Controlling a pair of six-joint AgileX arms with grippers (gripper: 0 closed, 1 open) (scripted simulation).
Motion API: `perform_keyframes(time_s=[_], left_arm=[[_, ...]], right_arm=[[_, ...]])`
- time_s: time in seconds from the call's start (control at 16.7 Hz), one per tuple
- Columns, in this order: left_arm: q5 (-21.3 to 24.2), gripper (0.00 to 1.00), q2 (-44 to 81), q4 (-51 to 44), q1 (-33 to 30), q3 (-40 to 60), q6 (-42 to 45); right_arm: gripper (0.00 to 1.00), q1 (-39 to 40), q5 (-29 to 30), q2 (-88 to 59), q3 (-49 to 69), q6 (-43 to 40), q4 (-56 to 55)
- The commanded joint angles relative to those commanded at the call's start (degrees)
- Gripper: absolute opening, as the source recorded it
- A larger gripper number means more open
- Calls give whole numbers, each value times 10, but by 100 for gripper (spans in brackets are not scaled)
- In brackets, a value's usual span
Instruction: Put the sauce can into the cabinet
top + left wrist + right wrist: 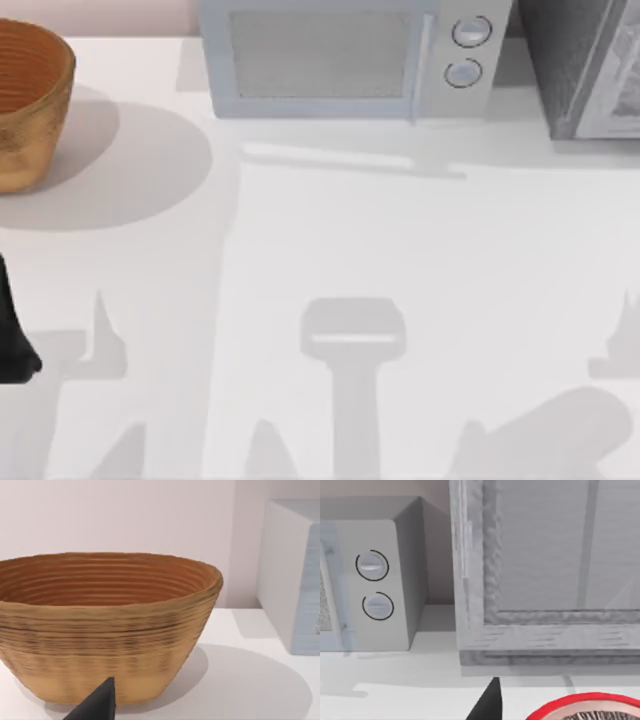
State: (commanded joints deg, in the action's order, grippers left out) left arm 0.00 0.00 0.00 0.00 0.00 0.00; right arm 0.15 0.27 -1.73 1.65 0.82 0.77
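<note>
A white table (330, 250) runs under a pale back wall. At its far left corner stands a woven brown basket (25, 100), which the left wrist view shows close up, ribbed inside. Near the table's left edge, a dark part of the left arm (12, 340) shows, and one dark fingertip (100, 705) points toward the basket; how far its fingers are spread I cannot tell. At the back middle sits a light grey microwave (330, 60) with two round dials (468, 50). Just to its right stands the dark grey speckled cabinet (590, 65), its pale framed front panel (555, 555) shut. In the right wrist view the sauce can (590, 707), red-rimmed, lies close below the camera beside one dark fingertip (487, 705), before the cabinet; whether the right gripper grasps it I cannot tell.
</note>
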Motion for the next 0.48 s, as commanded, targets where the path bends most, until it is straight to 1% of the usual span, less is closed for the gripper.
perform_keyframes(time_s=[0.24,0.48], left_arm=[[0,100,0,0,0,0,0],[0,100,0,0,0,0,0]], right_arm=[[0,4,17,-76,99,11,31],[0,18,37,-195,263,3,76]])
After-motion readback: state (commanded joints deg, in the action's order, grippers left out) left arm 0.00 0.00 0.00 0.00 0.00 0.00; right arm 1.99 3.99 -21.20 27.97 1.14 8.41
